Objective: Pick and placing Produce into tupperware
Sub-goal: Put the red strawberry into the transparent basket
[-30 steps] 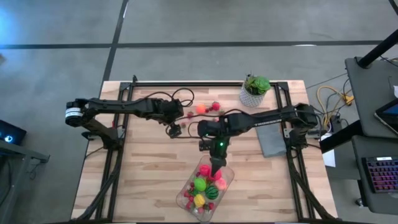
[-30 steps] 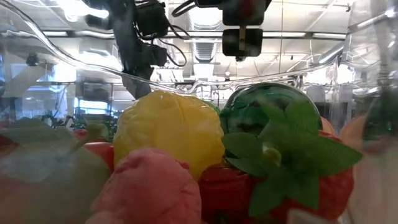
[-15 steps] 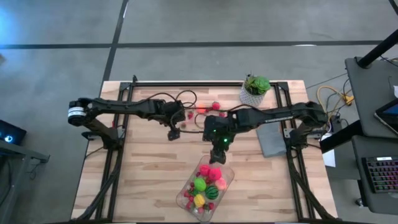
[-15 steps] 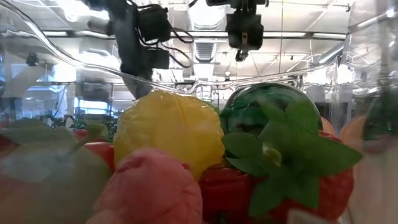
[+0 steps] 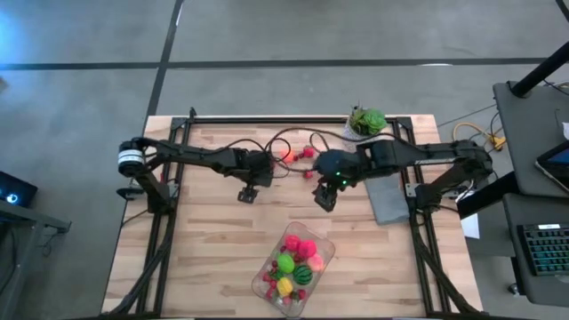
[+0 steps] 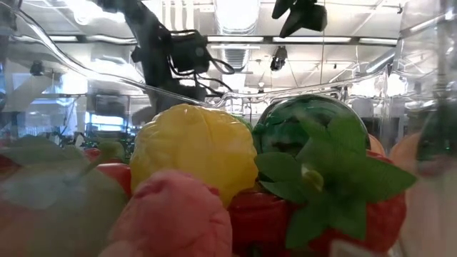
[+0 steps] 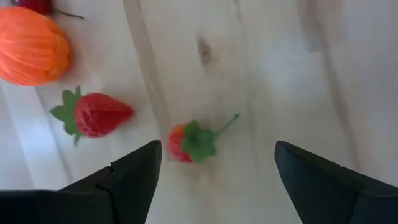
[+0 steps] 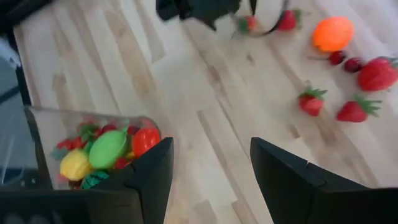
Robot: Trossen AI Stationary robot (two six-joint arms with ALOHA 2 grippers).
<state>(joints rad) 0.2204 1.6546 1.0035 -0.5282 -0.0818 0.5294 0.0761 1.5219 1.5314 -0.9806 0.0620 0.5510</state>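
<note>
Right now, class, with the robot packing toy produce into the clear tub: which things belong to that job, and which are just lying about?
Belongs to the job:
- tupperware, already part filled
- loose strawberries on the table
- orange fruit
- small red berry ahead of the open left claw
- right claw, open and empty

Just lying about:
- potted plant
- grey slab

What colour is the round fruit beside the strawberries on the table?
Orange; the left wrist view shows it best.
</note>
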